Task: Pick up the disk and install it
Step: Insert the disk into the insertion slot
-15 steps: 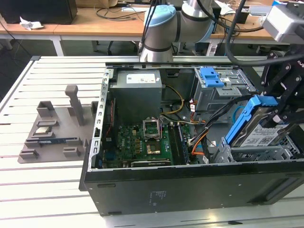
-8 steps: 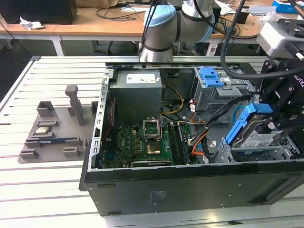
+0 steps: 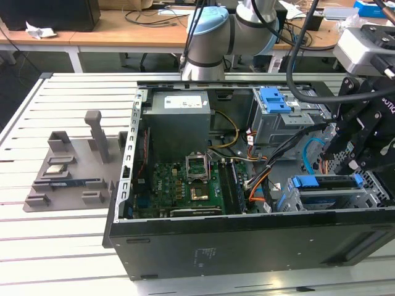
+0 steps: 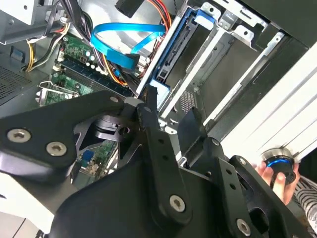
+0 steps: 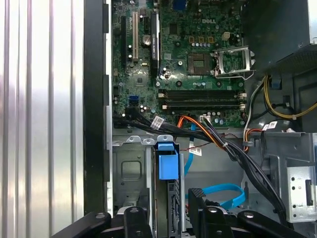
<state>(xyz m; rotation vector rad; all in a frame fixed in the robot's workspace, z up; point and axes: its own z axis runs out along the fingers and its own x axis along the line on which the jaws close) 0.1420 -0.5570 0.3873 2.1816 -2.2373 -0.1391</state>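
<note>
Disk (image 5: 167,198) sits on edge in drive cage (image 5: 130,171), long axis running into the bay, blue tab end (image 5: 167,159) toward motherboard (image 5: 178,54). Pincer (image 5: 168,218) released, fingers astride it.

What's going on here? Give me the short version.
A robot arm is working inside an open computer case lying on a slatted table. Its gripper sits over the drive cage at the exterior view's right. The disk, in its blue carrier, stands in a slot of that cage. In the first wrist view the gripper is open, one finger on each side of the disk.
</note>
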